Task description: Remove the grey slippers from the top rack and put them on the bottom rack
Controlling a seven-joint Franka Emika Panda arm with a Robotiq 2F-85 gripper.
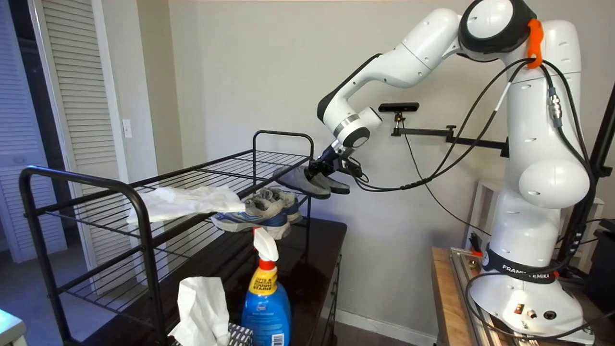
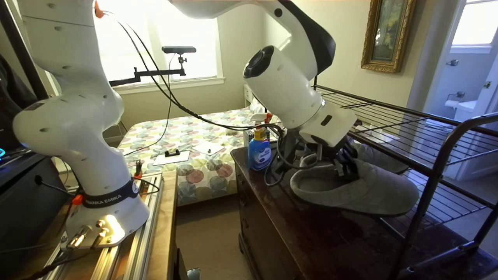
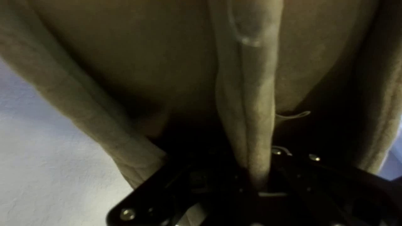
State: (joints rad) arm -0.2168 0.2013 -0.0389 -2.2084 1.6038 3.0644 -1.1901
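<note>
The two grey slippers [image 1: 299, 181] hang side by side in my gripper [image 1: 319, 168], at the far end of the black rack. In an exterior view the near slipper [image 2: 377, 190] points its toe at the rack, below the top rack's rail [image 2: 404, 159]; the second slipper is partly hidden behind it. In the wrist view my gripper [image 3: 254, 175] is shut on the slippers' adjoining sides [image 3: 248, 94], with a finger inside each slipper. The top rack [image 1: 192, 168] holds a white cloth. The bottom rack [image 1: 98, 269] is below. I cannot tell whether the slippers touch the rack.
Grey and blue sneakers [image 1: 259, 214] sit on the bottom rack, close to the slippers. The white cloth [image 1: 187, 202] lies on the top rack. A blue spray bottle [image 1: 266, 307] and a tissue box [image 1: 240, 335] stand on the dark dresser [image 1: 331, 240] under the rack.
</note>
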